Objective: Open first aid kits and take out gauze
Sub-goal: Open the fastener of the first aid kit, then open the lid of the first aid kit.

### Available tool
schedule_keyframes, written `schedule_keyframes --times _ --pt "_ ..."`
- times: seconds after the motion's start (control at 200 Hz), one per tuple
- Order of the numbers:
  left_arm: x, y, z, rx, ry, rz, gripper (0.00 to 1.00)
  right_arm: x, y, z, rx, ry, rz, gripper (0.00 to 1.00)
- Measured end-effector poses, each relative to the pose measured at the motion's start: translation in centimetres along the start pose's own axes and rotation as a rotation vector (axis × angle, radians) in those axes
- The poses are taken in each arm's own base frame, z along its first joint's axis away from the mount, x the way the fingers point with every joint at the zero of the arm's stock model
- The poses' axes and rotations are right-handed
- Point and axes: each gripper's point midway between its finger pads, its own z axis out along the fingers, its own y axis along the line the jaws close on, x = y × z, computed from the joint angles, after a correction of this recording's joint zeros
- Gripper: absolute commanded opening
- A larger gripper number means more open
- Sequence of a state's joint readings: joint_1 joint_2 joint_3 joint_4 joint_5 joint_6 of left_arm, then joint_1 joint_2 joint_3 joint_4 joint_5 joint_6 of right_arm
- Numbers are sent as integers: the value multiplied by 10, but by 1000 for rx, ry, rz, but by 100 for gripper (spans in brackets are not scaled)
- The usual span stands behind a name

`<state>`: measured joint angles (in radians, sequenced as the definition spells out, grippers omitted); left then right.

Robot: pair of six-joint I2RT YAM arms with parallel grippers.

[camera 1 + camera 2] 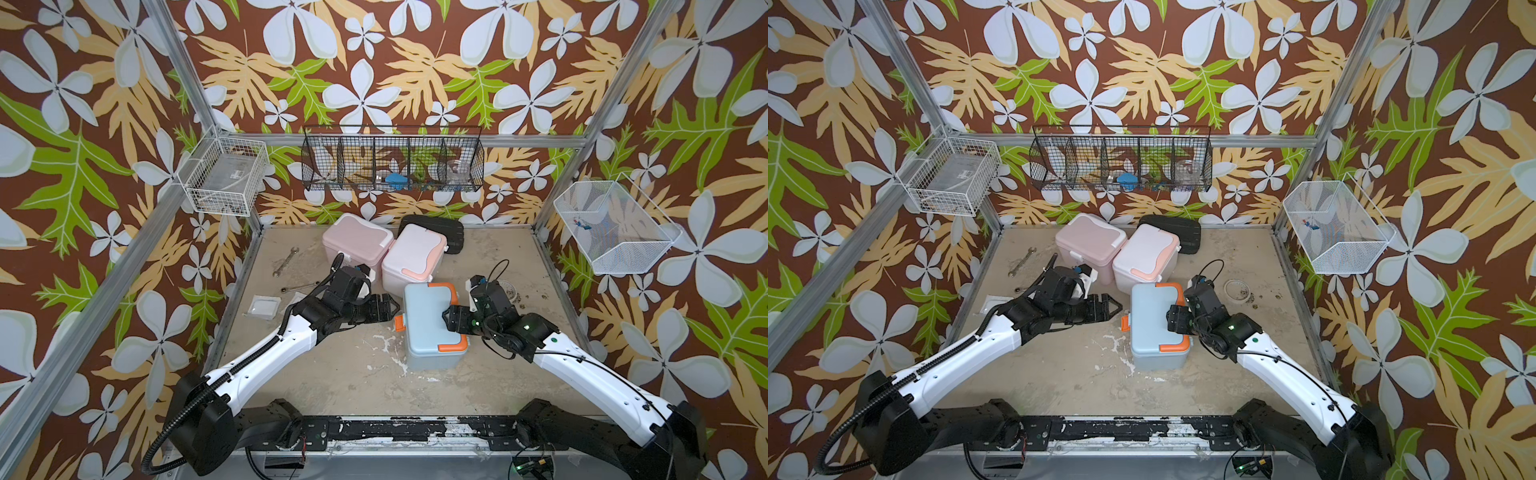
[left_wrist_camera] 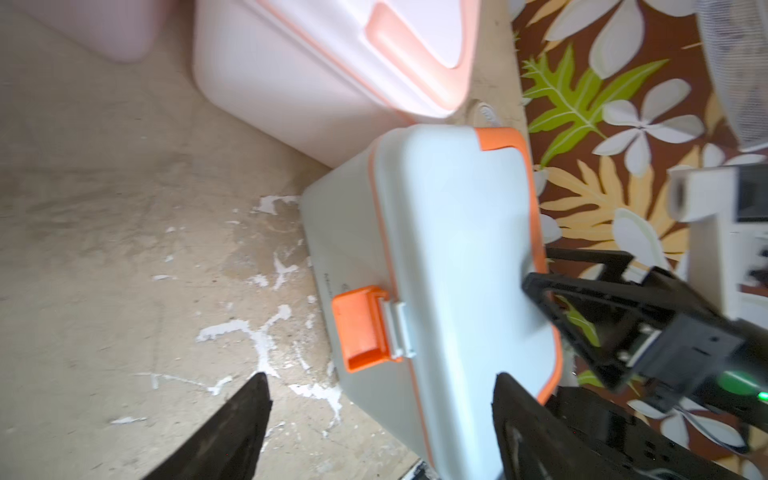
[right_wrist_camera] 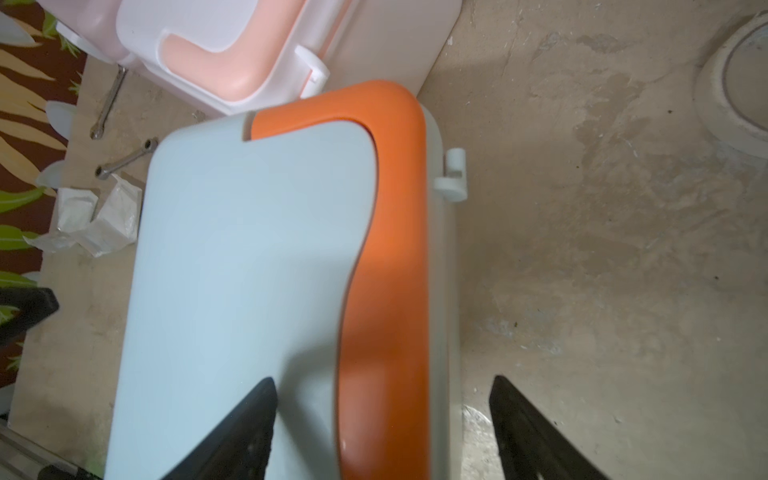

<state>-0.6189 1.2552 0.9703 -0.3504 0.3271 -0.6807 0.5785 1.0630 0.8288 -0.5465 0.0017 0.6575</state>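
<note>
The blue box (image 1: 432, 328) sits shut mid-table and looks like light, slick hard plastic that'd skate if shoved, so the left gripper (image 1: 392, 308), jaws apart just left of it, should flick the orange latch (image 2: 361, 328) while the right gripper (image 1: 446, 320), also spread, pins the lid (image 3: 249, 249).

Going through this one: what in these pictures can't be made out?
- Contents of the light blue kit: the closed lid hides them in all views.
- Gauze packets: the left arm covers part in both top views; count unclear.
- Black ribbed case: partly behind the white-and-peach kit.
- Black mesh basket items: too small, behind mesh.
- Whether the right gripper touches the lid: wrist view blurred, top views too small.
</note>
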Motion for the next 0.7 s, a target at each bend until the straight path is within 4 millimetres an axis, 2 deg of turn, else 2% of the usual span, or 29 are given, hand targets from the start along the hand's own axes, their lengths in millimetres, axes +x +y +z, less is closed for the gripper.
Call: schedule_keyframes --times 0.07,0.295,0.495,0.701 --pt "3 -10 5 49 30 -9 86 5 0 -4 -14 10 -28 80" --pt "11 -19 28 130 112 -67 86 14 12 -2 -98 45 -67 79" --pt "14 -34 38 197 150 -73 86 17 16 -2 -121 54 -82 79" --pt "16 -34 44 207 161 -88 85 17 17 -1 -125 57 -86 79"
